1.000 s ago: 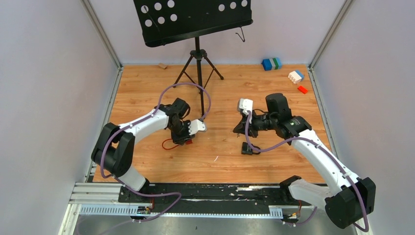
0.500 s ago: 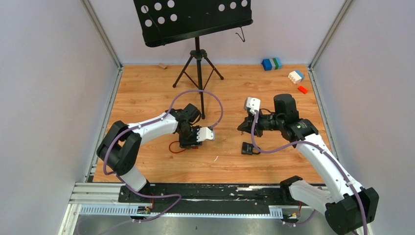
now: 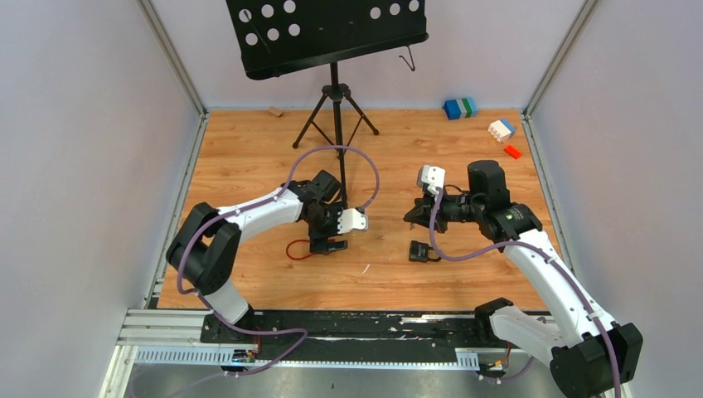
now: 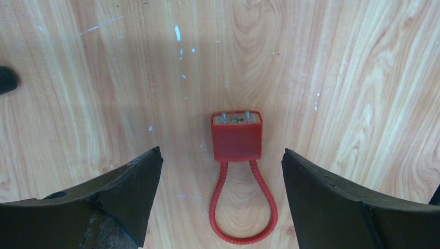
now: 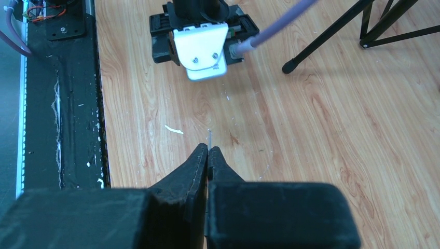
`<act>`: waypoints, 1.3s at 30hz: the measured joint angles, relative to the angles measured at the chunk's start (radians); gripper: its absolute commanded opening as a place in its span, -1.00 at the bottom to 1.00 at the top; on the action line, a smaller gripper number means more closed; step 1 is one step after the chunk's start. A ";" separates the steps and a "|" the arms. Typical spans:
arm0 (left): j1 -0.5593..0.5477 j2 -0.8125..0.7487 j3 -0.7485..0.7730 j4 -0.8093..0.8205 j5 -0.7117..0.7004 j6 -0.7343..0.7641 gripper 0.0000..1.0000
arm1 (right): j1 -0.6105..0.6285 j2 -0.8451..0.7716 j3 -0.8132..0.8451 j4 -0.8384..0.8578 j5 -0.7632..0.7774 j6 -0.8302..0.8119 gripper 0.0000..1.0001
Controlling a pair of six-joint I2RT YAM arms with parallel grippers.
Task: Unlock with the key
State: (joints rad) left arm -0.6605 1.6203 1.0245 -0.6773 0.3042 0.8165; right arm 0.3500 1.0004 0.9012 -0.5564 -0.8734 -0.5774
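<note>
Left gripper (image 4: 220,151) spread astride red padlock (image 4: 236,142); right gripper (image 5: 208,151) pressed together, perhaps on key (image 5: 208,136); music stand (image 3: 323,33) beyond.

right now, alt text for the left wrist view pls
A red cable lock lies flat on the wood table, between the jaws of the open left gripper, which do not touch it.

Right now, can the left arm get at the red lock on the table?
Probably yes. The left gripper is open and sits over the red lock, which lies flat on the bare wooden tabletop between its fingers, with nothing in the way.
</note>
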 measured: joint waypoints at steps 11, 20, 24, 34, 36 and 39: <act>0.000 0.093 0.032 0.013 0.020 -0.026 0.69 | -0.002 0.000 0.000 -0.001 -0.009 0.000 -1.00; 0.000 0.104 0.029 0.043 0.020 -0.030 0.41 | -0.005 0.000 0.000 -0.001 -0.011 0.000 -1.00; 0.000 0.105 0.024 0.055 0.020 -0.029 0.41 | -0.005 0.000 0.000 -0.002 -0.011 0.000 -1.00; 0.000 0.068 -0.032 0.109 0.024 -0.026 0.52 | -0.006 0.011 0.000 -0.003 -0.011 0.000 -1.00; 0.000 0.062 -0.042 0.120 0.024 -0.026 0.46 | -0.006 0.011 0.000 -0.003 -0.011 0.000 -1.00; 0.000 0.056 -0.050 0.130 0.028 -0.026 0.34 | -0.006 0.011 0.000 -0.003 -0.011 0.000 -1.00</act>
State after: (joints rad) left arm -0.6605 1.6768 0.9745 -0.5476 0.3321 0.7902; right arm 0.3443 1.0111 0.9009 -0.5591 -0.8845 -0.5777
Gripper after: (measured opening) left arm 0.720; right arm 0.016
